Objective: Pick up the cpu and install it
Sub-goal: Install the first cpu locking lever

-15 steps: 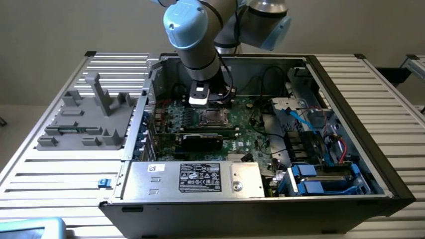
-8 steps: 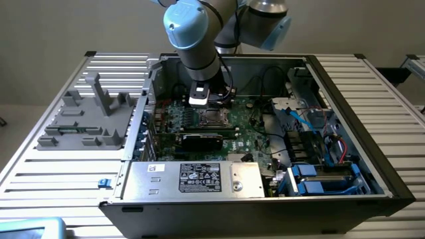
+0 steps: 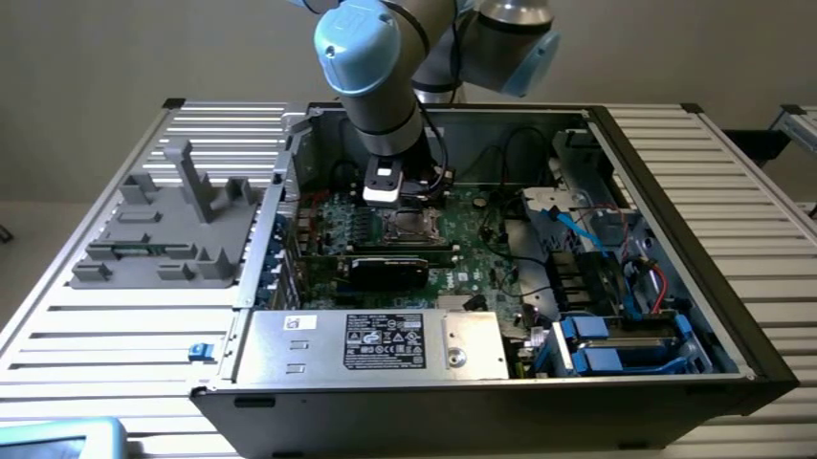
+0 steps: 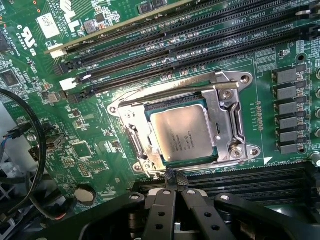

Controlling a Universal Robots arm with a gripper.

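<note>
You have the hand (image 3: 406, 194) lowered inside the open computer case (image 3: 664, 182), hanging just above the CPU socket (image 3: 411, 226) near the middle of the motherboard (image 3: 479, 253). In the wrist view its two black fingers (image 4: 162, 212) stand drawn together with only a thin slit between them, and nothing is held in that slit. The cpu (image 4: 186, 135) lies flat in the socket, its silvery top plate facing up and its thin green rim showing along the edges, with the metal retention frame (image 4: 227, 117) around it. The fingertips sit just beside the socket's edge, apart from the chip. Long dark memory slots (image 4: 165, 47) run along both sides of the socket. In the exterior view, the silver power supply box (image 3: 370, 342) sits at the near edge of the case, and a grey plastic fixture (image 3: 172, 229) rests on the slatted tabletop (image 3: 128, 335) toward the exterior view's left.
</note>
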